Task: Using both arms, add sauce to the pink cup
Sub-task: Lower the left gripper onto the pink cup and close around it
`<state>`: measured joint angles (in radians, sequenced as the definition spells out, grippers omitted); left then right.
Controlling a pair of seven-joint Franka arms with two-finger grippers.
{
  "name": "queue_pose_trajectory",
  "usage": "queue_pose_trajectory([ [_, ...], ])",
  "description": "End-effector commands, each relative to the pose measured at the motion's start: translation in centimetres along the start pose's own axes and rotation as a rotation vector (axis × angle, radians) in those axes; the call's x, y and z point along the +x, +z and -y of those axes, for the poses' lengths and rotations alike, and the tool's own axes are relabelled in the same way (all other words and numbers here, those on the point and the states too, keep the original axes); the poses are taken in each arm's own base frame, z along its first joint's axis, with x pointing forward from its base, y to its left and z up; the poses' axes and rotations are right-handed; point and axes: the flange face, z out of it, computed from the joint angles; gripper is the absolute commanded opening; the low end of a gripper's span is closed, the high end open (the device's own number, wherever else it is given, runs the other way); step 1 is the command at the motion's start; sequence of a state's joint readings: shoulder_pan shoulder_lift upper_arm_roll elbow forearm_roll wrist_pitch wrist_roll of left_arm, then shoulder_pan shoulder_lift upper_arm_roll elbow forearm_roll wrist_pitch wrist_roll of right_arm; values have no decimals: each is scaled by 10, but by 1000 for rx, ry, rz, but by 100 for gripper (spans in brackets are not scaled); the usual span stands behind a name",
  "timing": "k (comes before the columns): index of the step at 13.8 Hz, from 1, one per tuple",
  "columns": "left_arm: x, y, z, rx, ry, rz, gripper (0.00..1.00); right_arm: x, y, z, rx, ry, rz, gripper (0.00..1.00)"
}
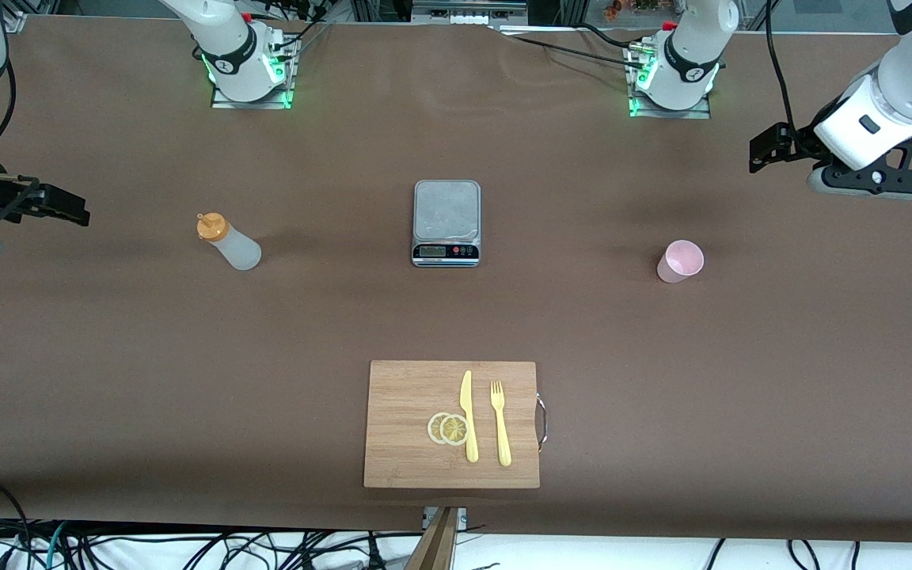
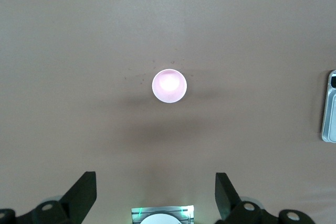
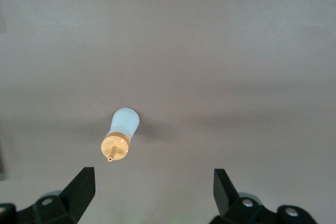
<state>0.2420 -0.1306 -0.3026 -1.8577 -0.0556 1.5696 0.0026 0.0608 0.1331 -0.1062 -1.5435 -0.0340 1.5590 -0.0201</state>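
Nothing is grasped yet: your left gripper (image 2: pixel 156 192) hangs spread above the pink cup (image 2: pixel 169 85), your right gripper (image 3: pixel 154 190) spread above the sauce bottle (image 3: pixel 121 134); lower each next, the bottle at the scale's (image 1: pixel 446 222) nine o'clock.

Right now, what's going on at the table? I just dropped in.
Nothing is being held yet. The right gripper hangs open above the table near the sauce bottle, which stands upright toward the right arm's end. The left gripper hangs open above the table near the pink cup, upright and seemingly empty toward the left arm's end. The scale sits between them with nothing on it. Nearer the front camera, a cutting board carries a knife, a fork and two lemon slices.
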Motion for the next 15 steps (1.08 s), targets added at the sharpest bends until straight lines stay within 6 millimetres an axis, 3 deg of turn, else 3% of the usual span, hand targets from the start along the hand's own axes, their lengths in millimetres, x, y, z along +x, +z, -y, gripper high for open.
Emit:
queue_pose_trajectory([
  [1,1,12,1,3,-1,-5,99,2,-6,0,7,-3,-9,100],
  [7,8,52,3,6,-5,-20,99,2,-6,0,7,-3,-9,100],
  [15,30,134,12,17,-8,-23,99,2,-6,0,7,-3,-9,100],
])
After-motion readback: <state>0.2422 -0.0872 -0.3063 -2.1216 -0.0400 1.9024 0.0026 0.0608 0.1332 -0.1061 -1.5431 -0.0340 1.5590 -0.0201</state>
